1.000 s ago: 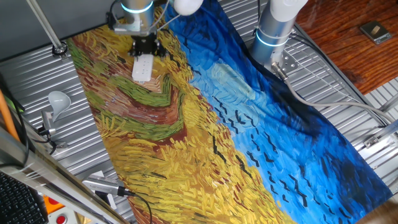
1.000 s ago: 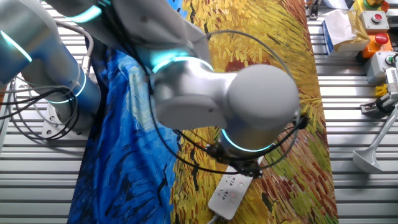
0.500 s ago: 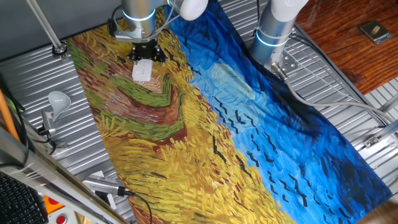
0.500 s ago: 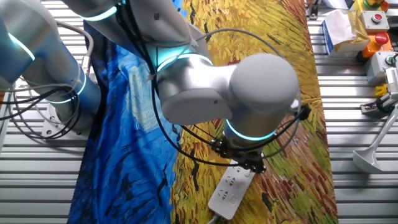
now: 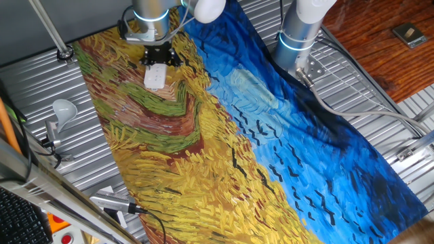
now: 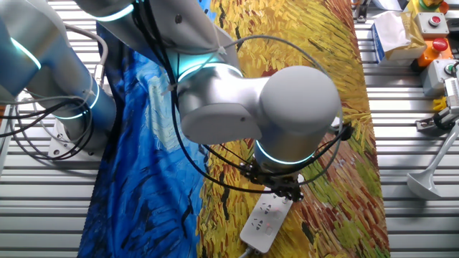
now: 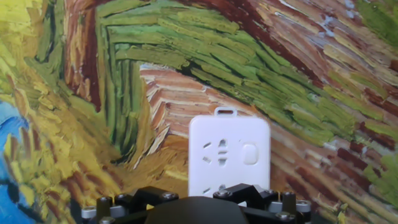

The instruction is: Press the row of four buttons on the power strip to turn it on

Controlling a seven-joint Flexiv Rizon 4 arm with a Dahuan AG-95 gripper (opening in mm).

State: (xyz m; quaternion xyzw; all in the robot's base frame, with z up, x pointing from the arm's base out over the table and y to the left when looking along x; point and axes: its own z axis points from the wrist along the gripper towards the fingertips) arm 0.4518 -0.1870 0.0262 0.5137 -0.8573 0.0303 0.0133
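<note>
Your power strip [image 5: 155,76] lies on the painted cloth [image 5: 224,135]; gripper [image 5: 156,57] over its far end, seemingly touching; ladle beside the cloth.

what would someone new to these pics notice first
The painted cloth of swirling yellow, green and blue brushstrokes covering the metal table grabs the eye first. Next is the bulky silver robot arm with glowing cyan rings, which fills the other fixed view, its black gripper down over the narrow white plastic power strip on the cloth's yellow side. A pale ladle with its handle at a metal holder is beside the cloth.
</note>
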